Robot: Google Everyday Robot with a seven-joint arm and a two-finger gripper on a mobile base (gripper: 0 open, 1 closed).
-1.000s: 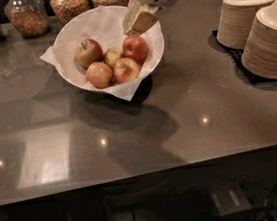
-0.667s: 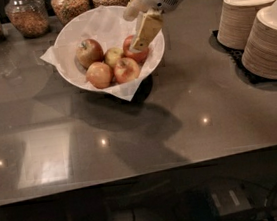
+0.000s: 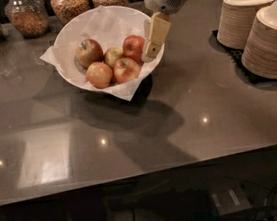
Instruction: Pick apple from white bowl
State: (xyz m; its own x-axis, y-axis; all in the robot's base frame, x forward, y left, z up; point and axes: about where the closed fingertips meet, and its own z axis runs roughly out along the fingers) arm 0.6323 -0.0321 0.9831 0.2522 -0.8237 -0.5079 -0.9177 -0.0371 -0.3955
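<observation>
in the camera view the white bowl point(image 3: 77, 82) sits on the dark counter point(image 3: 180, 122), lined with crinkled paper point(image 3: 122, 91) whose corners hang over the rim. five apples lie in it. the apple point(image 3: 133, 47) wanted, the deep red glossy one, rests at about 3 o'clock in the bowl, with a small yellow-green apple point(image 3: 113, 56) touching it at 9 o'clock and a blushed apple point(image 3: 126, 69) against it at 7 o'clock. the gripper point(image 3: 149, 53) reaches down from 12 o'clock and hangs just beside the red apple at its 3 o'clock side, over the bowl's rim. whether it is open or closed i cannot tell; it seems to hold nothing. to do the grasp well, it likely needs to shift toward 9 o'clock until centred over the red apple, then descend straight, so the neighbours and the paper are not dragged along. the skin looks slick and the fruit round, so a hold across its widest part is probably safest. stacked beige bowls point(image 3: 245, 14) stand well apart at 3 o'clock.
</observation>
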